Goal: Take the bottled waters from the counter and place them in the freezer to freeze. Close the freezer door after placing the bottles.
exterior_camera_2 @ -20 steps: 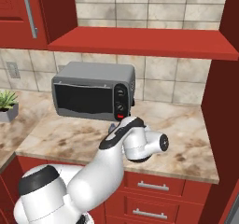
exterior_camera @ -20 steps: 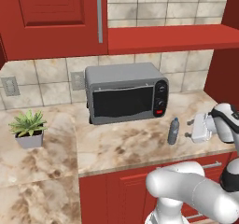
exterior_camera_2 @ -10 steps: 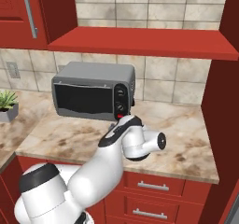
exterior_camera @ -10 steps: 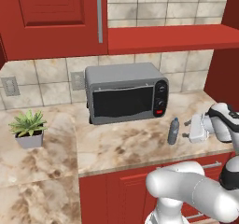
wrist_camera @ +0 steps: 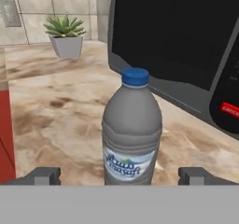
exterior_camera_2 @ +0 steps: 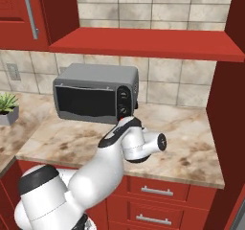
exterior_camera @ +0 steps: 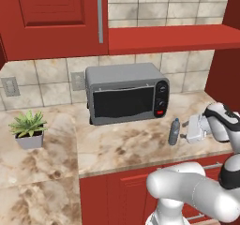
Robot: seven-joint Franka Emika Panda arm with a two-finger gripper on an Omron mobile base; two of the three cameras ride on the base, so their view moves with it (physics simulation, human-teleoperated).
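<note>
A bottled water (exterior_camera: 174, 131) is seen standing upright on the marbled counter (exterior_camera: 122, 146), just in front of the right end of the grey microwave (exterior_camera: 126, 99). The gripper (exterior_camera: 189, 131) is held level beside it with the jaws spread wide, its fingertips (wrist_camera: 43, 175) seen on either side of the bottle's base without gripping it. A potted plant (exterior_camera: 29, 130) is set well apart at the counter's left end.

In the hand view the slim grey translucent water bottle (wrist_camera: 132, 132) with blue cap loses its base behind the bottom band — its label print is too blurred to read. The dark-fronted grey microwave (wrist_camera: 186, 55) is cut off by the top and right edges — its red button's lettering is partly legible.
</note>
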